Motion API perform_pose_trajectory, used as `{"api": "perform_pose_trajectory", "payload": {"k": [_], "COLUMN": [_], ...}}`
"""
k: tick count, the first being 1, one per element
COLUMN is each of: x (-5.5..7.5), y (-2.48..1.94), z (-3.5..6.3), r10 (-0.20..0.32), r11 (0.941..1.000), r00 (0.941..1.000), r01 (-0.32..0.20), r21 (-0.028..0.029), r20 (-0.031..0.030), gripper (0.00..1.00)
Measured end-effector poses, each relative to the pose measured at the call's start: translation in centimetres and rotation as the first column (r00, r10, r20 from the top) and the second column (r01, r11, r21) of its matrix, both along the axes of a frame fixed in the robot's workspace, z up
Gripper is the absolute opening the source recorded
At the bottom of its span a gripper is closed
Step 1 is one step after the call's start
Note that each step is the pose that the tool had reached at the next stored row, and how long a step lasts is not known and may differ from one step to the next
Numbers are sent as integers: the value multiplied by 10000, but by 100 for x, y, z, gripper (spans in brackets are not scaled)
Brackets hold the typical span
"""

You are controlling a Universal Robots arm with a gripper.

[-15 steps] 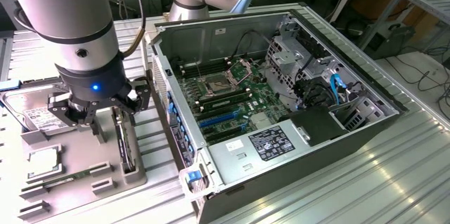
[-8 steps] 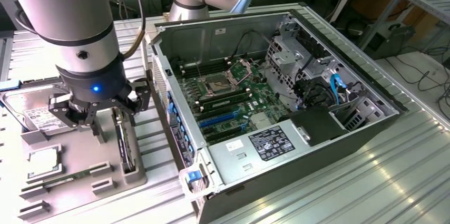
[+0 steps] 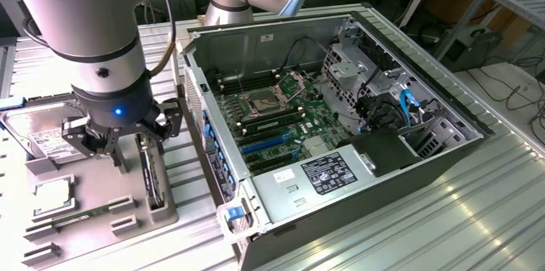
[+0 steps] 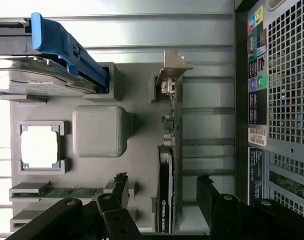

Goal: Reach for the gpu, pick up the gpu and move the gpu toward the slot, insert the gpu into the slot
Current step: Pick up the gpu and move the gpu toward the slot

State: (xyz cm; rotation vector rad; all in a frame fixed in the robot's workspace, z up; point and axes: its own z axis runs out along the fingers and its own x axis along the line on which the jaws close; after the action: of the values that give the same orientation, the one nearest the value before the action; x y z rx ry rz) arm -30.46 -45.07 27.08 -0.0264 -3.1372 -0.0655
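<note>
**Open gripper lined up over the gpu in its holder**

Ribbed metal table (image 3: 443, 220) carries two things side by side: a grey fixture tray (image 3: 89, 182) at the exterior view's left, and an opened computer case (image 3: 281, 41) lying with its motherboard (image 3: 281, 118) facing up. The gpu (image 3: 154, 178) stands on its thin edge in a narrow cradle along the tray's edge nearest the case. Its silver bracket sits at one end, and the black shroud faces sideways. Standing it this way leaves both flat faces free for a pinch from above, and probably suits the card's entry into the blue slot (image 3: 264, 143) on the board.

The gripper (image 3: 127, 146) hangs directly over that edge of the tray, jaws spread wide and holding nothing. In the wrist view the gripper (image 4: 162, 187) has one dark finger on each side of the gpu (image 4: 167, 165), with clear gaps between pads and card. I judge this to be the reach, with no grasp made.

Other parts rest in their own pockets, apart from the card:

- The hard drive (image 3: 38, 134) is at the tray's far corner.
- The processor (image 3: 53, 194) is mid-tray.
- The memory stick (image 3: 85, 213) is toward the near edge.
</note>
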Motion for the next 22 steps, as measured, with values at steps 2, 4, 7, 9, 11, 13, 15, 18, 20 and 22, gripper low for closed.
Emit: {"api": "perform_pose_trajectory", "payload": {"k": [2, 4, 7, 9, 11, 13, 15, 18, 20, 22], "x": [0, 1, 1, 1, 1, 1, 1, 1, 1, 1], "y": [-2, -2, -2, -2, -2, -2, -2, -2, -2, -2], "z": [-45, -89, -133, -153, -167, -180, -200, -231, -261, -295], "r10": [0, 1, 1, 1, 1, 1, 1, 1, 2, 1], "r11": [10000, 10000, 10000, 10000, 10000, 10000, 10000, 10000, 10000, 10000], "r00": [10000, 10000, 9999, 9999, 9999, 9999, 9998, 9998, 9997, 9997], "r01": [0, -1, -1, -1, -1, -1, -1, -1, -2, -1], "r21": [-1, 0, 0, 0, -1, -1, 0, 0, -1, 0], "r20": [-34, -69, -117, -137, -153, -167, -183, -203, -230, -264], "gripper": [66, 66, 66, 66, 66, 66, 66, 66, 66, 66]}}
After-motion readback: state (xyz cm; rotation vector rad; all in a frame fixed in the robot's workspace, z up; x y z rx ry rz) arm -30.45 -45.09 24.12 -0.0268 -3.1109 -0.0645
